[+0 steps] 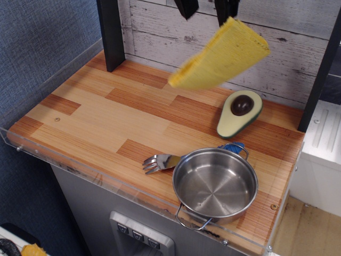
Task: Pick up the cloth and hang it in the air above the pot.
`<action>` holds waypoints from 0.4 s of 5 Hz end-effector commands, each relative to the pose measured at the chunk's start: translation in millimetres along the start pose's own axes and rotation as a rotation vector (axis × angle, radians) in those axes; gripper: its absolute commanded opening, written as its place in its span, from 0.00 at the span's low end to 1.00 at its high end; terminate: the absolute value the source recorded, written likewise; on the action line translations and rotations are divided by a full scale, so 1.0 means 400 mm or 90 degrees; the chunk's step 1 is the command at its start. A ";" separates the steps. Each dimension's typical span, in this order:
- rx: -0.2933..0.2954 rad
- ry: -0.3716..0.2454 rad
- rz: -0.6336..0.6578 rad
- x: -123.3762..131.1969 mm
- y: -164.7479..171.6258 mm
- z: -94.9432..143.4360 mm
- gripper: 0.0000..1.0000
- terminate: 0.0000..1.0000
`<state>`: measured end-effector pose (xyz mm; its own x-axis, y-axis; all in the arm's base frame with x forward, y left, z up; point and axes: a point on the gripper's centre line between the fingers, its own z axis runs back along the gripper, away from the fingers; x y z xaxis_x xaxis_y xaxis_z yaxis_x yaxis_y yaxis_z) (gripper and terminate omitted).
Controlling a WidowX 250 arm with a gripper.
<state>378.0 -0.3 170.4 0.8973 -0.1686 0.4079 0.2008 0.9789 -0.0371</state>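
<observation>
On counter: pot (215,184) holds nothing | cloth (221,56) hangs from tool (208,7)

Yellow cloth (221,56), silver pot (215,184), green-rimmed avocado half (239,113), striped wood tabletop (101,120)

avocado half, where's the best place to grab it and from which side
Grip the avocado half across its narrower lower end, coming straight down from above. It lies flat, cut face up, on the wooden table, so its sides are exposed there, and the wide end carries the pit.
</observation>
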 end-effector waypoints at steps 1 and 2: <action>0.012 -0.056 -0.003 -0.015 0.023 0.149 1.00 0.00; 0.019 -0.075 -0.010 -0.014 0.027 0.203 1.00 0.00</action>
<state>351.1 20.3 217.6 0.8762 -0.1674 0.4520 0.2044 0.9783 -0.0338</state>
